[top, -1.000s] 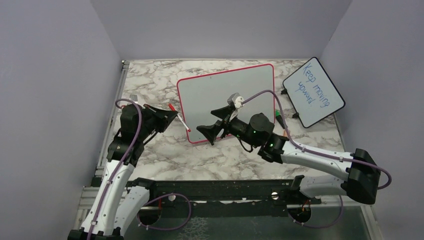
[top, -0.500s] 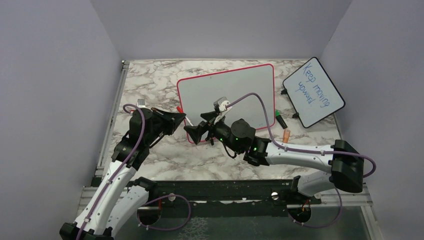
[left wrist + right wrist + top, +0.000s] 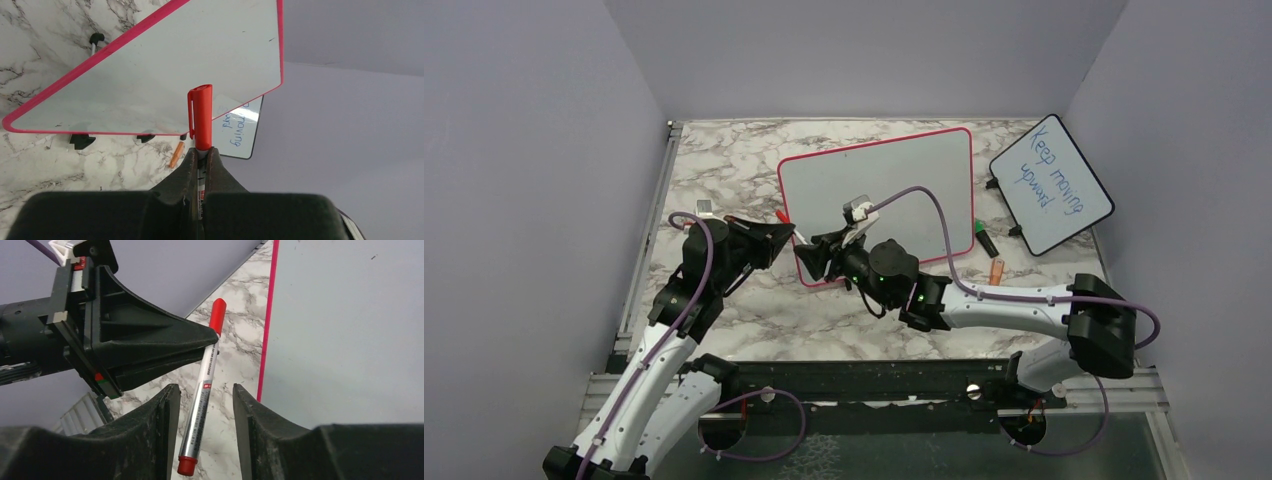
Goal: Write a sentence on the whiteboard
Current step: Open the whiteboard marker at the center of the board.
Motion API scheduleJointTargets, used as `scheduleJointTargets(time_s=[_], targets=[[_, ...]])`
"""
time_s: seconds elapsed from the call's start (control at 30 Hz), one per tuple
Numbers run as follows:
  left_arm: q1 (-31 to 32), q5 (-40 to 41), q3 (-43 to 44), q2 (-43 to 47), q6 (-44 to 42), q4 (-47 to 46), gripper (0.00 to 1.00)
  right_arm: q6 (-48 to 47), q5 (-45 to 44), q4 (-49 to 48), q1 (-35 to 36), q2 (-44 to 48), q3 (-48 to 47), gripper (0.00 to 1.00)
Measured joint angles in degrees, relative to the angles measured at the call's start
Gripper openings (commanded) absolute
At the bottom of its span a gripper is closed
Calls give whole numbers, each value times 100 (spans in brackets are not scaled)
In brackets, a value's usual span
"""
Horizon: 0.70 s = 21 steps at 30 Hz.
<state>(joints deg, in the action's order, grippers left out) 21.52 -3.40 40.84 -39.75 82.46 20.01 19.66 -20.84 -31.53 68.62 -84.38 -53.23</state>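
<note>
The whiteboard (image 3: 894,180) with the red-pink frame stands tilted on the marble table, and the sentence does not show on its blank face (image 3: 165,65). My left gripper (image 3: 787,233) is shut on a red-capped marker (image 3: 200,117), just below the cap, in front of the board's lower left corner. From the right wrist view, the marker's silver barrel (image 3: 202,395) hangs between the fingers of my right gripper (image 3: 201,392). Those fingers stand apart on either side of the barrel, with a gap on each side. The board's pink edge (image 3: 267,330) is just right of the marker.
A smaller black-framed board with blue writing (image 3: 1051,183) leans at the back right. A green marker (image 3: 984,238) and an orange piece (image 3: 996,270) lie on the table to the right of the whiteboard. Grey walls close in the table on three sides.
My right gripper has moved left to the marker held by the left gripper, and its jaws have narrowed around the barrel. The left gripper shifted slightly right, still shut on the marker.
</note>
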Motion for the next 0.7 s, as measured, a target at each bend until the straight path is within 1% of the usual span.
scheduleJointTargets(time_s=[0.13,0.33,0.43,0.5,0.53,0.6,0.67,0.7], targets=[[0,2,-26,0,31,-50,0,42,-142,13,2,-96,-15,39],[11,24,-48,0,81,-116,0,125,-332,-11,24,-131,-15,21],[35,26,-105,4,111,-192,0,133,-431,-46,42,-131,-13,8],[37,28,-164,22,131,-249,0,142,-483,-46,44,-129,0,2],[37,28,-190,28,140,-286,2,125,-487,-48,44,-129,9,1],[37,28,-251,48,140,-323,9,125,-498,-55,44,-127,50,1],[37,28,-306,68,118,-328,19,125,-487,-66,46,-96,127,1],[42,31,-330,81,92,-326,26,120,-476,-57,52,-55,186,1]])
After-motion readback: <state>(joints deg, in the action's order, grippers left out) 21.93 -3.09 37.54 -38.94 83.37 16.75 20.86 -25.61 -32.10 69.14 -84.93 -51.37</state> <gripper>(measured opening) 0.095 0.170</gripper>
